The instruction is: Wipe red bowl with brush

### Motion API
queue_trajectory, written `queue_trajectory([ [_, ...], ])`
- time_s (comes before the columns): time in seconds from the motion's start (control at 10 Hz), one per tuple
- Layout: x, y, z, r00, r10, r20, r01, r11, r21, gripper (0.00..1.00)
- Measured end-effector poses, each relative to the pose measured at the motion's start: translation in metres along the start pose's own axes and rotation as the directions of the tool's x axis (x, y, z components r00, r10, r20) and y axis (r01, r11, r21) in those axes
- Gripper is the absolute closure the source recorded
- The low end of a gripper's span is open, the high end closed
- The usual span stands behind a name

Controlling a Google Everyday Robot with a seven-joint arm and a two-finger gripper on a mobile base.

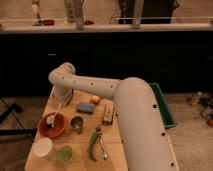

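Note:
The red bowl (52, 126) sits at the table's left side, wide and orange-red. The brush (55, 113) has a slim white handle that slants up to the right, and its white head rests inside the bowl. My gripper (62, 99) hangs below the white wrist just above and right of the bowl. It holds the top of the brush handle. The white arm (125, 100) reaches in from the lower right across the table.
A small metal cup (76, 123) stands right beside the bowl. A blue sponge (85, 107), an orange item (95, 99) and a brown block (107, 114) lie mid-table. Green-handled tongs (94, 145), a white cup (43, 148) and a green cup (64, 153) are in front. A green tray (165, 107) is at the right.

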Motion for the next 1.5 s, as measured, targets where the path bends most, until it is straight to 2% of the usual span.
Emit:
queue_trajectory([
  [0.2,0.008,0.009,0.002,1.0,0.003,-0.006,-0.004,0.999,-0.041,1.0],
  [0.4,0.007,0.019,-0.003,1.0,-0.01,-0.012,0.009,0.997,-0.073,1.0],
  [0.7,-0.01,0.019,-0.019,0.998,-0.064,-0.018,0.063,0.994,-0.088,1.0],
  [1.0,-0.035,0.003,-0.026,0.99,-0.14,0.001,0.14,0.987,-0.078,1.0],
  [1.3,-0.055,-0.033,-0.017,0.979,-0.203,0.032,0.204,0.978,-0.043,1.0],
  [1.5,-0.052,-0.047,-0.007,0.977,-0.21,0.041,0.212,0.976,-0.04,1.0],
])
